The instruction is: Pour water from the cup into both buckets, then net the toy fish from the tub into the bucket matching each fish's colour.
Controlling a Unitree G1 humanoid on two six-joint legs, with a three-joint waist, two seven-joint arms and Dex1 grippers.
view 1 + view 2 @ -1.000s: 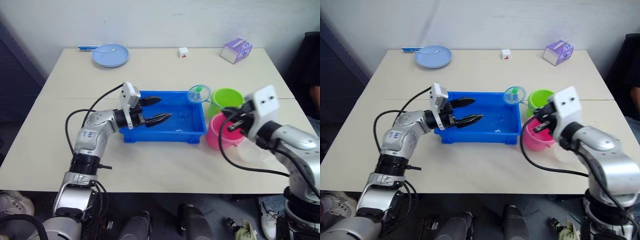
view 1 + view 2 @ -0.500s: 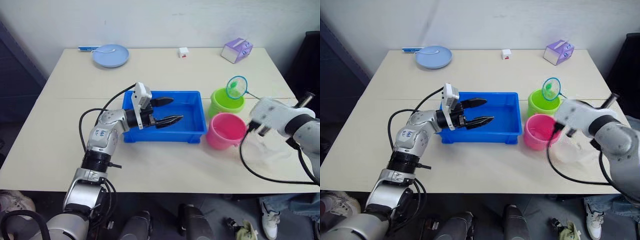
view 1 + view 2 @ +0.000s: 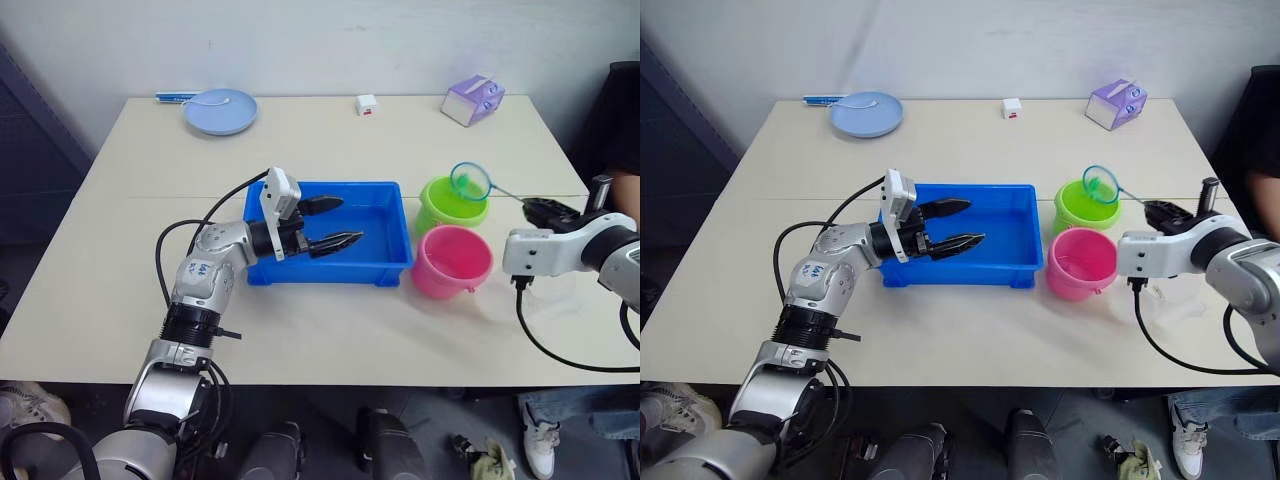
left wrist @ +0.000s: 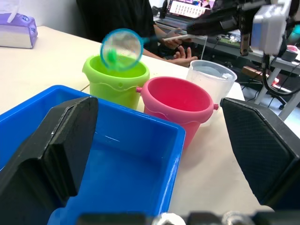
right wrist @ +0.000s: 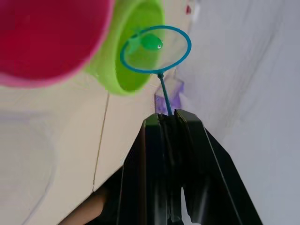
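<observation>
My right hand (image 5: 169,123) pinches the round blue-hooped mesh net (image 5: 156,49), a tiny green plastic fish (image 5: 151,42) inside, above the lime green plastic bucket (image 3: 452,203); my left hand (image 3: 330,222) hangs spread over the shallow blue plastic tub (image 3: 385,262).

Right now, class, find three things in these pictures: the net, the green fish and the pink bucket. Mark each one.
net (image 3: 470,181): left eye view, on the mesh inside the blue hoop.
green fish (image 5: 152,42): right wrist view, on its body in the net.
pink bucket (image 3: 1081,264): right eye view, on its inner wall.

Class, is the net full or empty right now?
Full: a green fish sits in the net, over the green bucket.
</observation>
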